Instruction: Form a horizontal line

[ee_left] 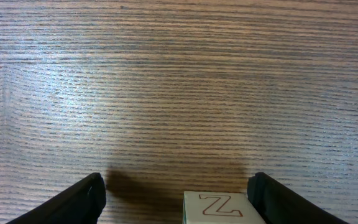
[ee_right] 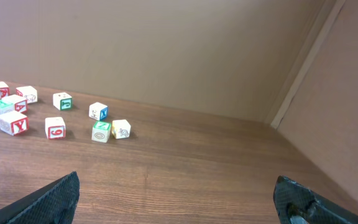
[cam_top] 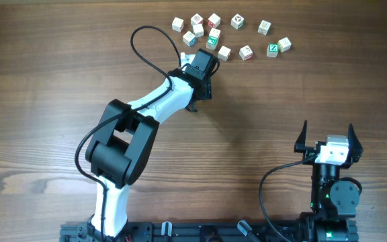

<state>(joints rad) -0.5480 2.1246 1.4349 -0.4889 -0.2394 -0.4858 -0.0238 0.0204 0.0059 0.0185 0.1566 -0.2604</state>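
Observation:
Several small letter cubes lie in a loose scatter at the table's far edge (cam_top: 213, 33). No straight row of three touching cubes shows. My left gripper (cam_top: 197, 99) reaches just below this scatter and is open. In the left wrist view a white-faced cube with a red Z (ee_left: 219, 208) sits between the left gripper's fingers (ee_left: 177, 186), close against the right finger with a wide gap to the left one. In the overhead view the gripper hides this cube. A green-faced Z cube (cam_top: 273, 49) touches a pale cube (cam_top: 285, 44) at the scatter's right end. My right gripper (cam_top: 328, 132) is open and empty near the front.
The right wrist view shows the cubes at far left (ee_right: 55, 124), with a brown wall (ee_right: 166, 50) behind the table and another on the right. A black cable (cam_top: 150, 54) loops off the left arm. Bare wood lies between the two grippers.

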